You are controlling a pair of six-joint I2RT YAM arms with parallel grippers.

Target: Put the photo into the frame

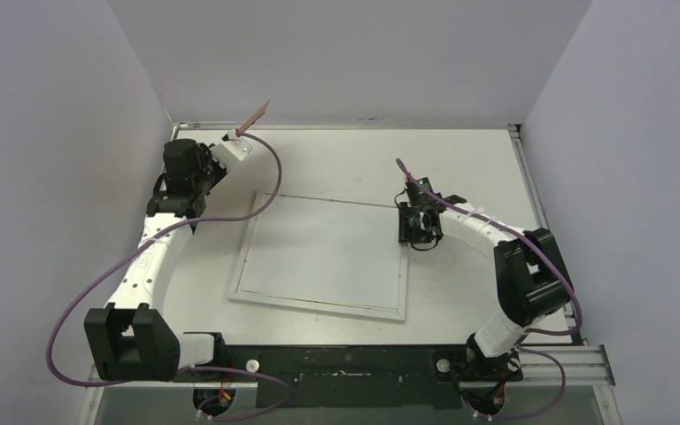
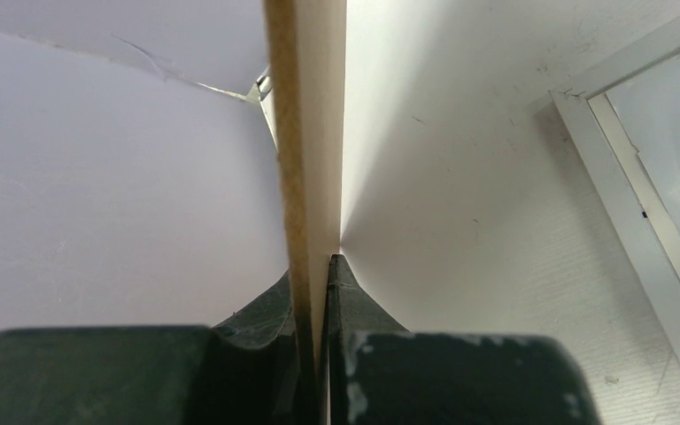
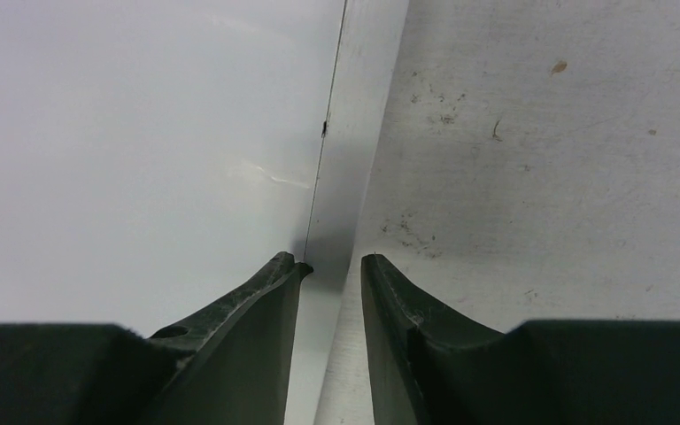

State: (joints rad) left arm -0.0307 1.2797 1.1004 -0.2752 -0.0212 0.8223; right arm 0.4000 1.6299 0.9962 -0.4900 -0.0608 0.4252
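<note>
The white frame [image 1: 317, 308] lies flat mid-table, a pale pane inside its thin rails. My right gripper [image 1: 419, 232] points down at its right rail [image 3: 354, 133]. One finger rests inside the rail and the other outside on the table, so the jaws close on the rail from both sides [image 3: 330, 261]. At the back left corner my left gripper [image 1: 241, 135] is raised and shut on a thin board [image 1: 255, 116]. That board [image 2: 305, 133] stands edge-on between the jaws [image 2: 319, 261], with a brown side and a cream face. The photo's printed side does not show in any view.
Grey walls close in the table on the left, back and right. The left gripper and its board are near the back left corner [image 2: 261, 87]. The frame's corner [image 2: 646, 221] lies to that gripper's right. A metal rail [image 1: 549, 363] runs along the near edge.
</note>
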